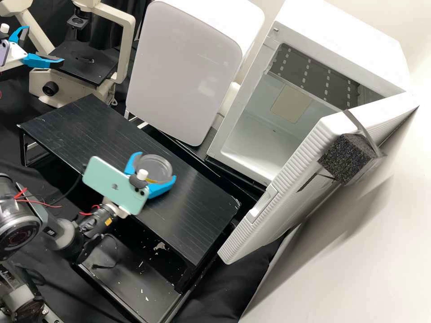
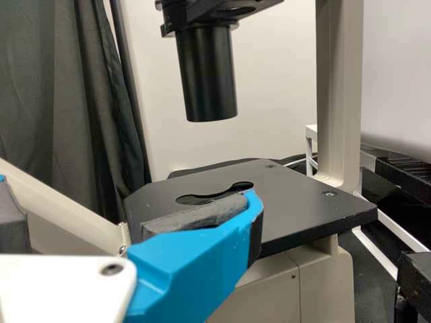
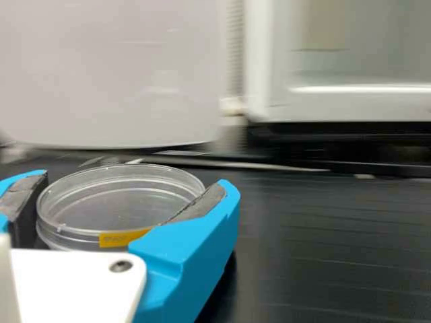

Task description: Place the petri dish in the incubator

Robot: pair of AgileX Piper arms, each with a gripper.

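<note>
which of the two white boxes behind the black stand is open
The incubator, at the right in the high view: its ribbed door is swung out, baring its inside. The other box has a smooth, closed front.

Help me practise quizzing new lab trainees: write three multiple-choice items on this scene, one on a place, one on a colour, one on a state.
1. Where is the petri dish?
A. On the microscope's stage
B. Between the fingers of the right gripper
C. Under the black stand

2. What colour is the label on the dish?
A. Green
B. Blue
C. Yellow

3. How does the door of the white cabinet stand?
A. Open
B. Shut
C. Detached and lying flat

Key:
1. B: the right wrist view shows a blue finger on either side of the dish.
2. C: the small strip on the dish's side is yellow.
3. A: the high view shows the door swung out, with the cabinet's inside exposed.
</note>
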